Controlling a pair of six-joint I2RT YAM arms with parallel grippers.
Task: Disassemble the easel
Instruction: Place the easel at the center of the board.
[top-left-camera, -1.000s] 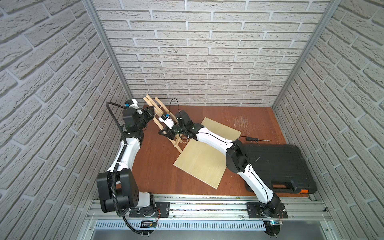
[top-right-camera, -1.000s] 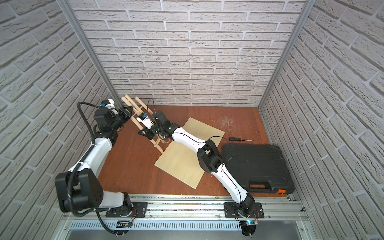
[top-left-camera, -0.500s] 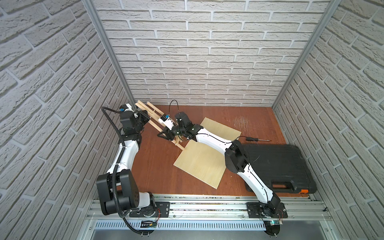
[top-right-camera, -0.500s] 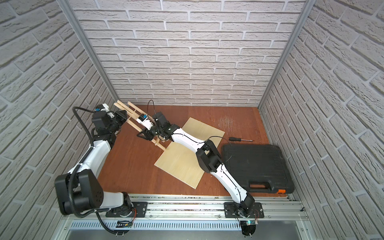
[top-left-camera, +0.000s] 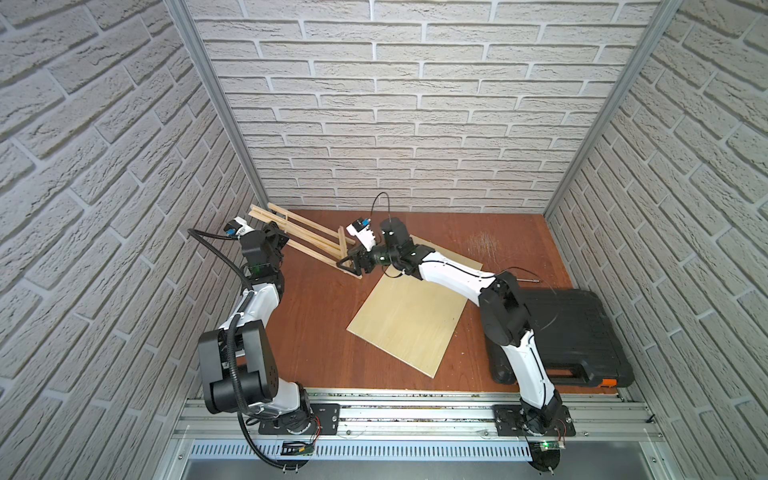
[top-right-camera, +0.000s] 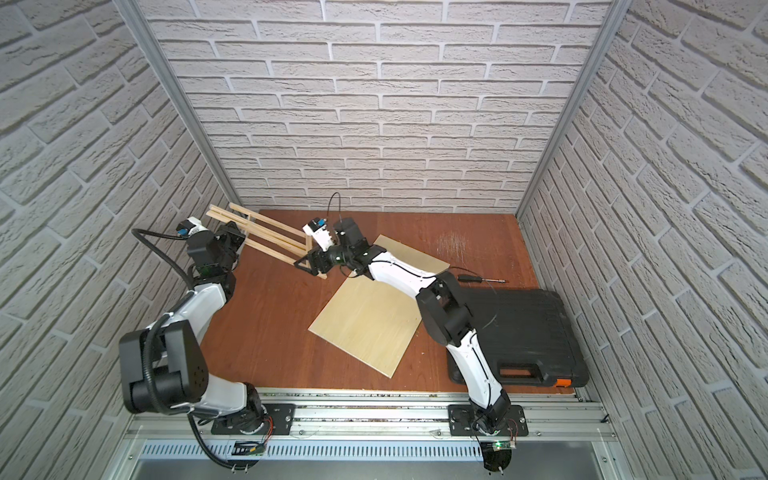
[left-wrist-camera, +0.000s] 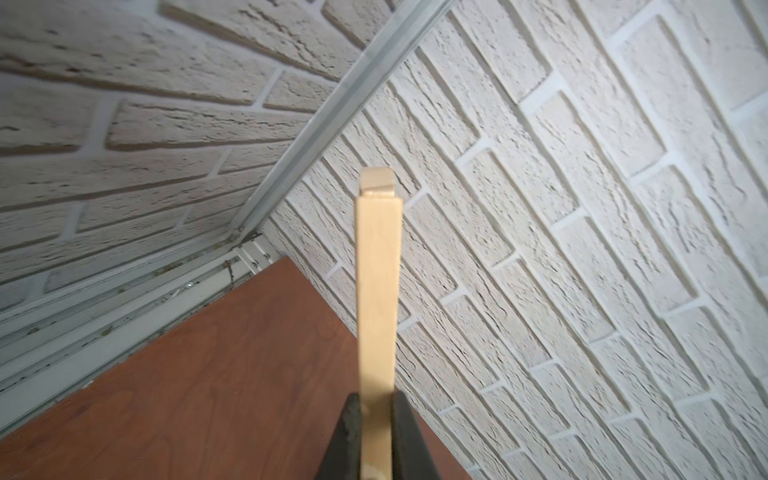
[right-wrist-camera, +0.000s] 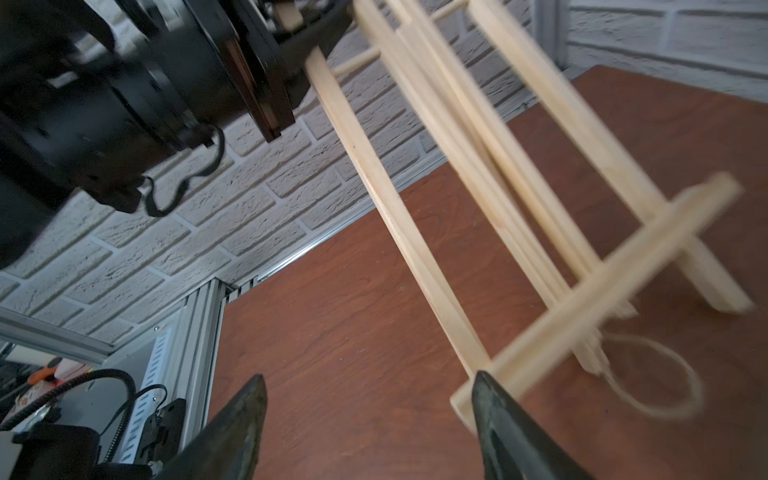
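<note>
One of two grips has been released — the right pincer (right-wrist-camera: 368, 378) now stands wide beside the crossbar (right-wrist-camera: 582, 291) of the small pale wooden slat easel (top-left-camera: 309, 241), which is kept tilted over the red-brown surface (top-left-camera: 316, 324) by the clamped left pincer (left-wrist-camera: 376, 432) alone — so laying the easel down seems due.
</note>
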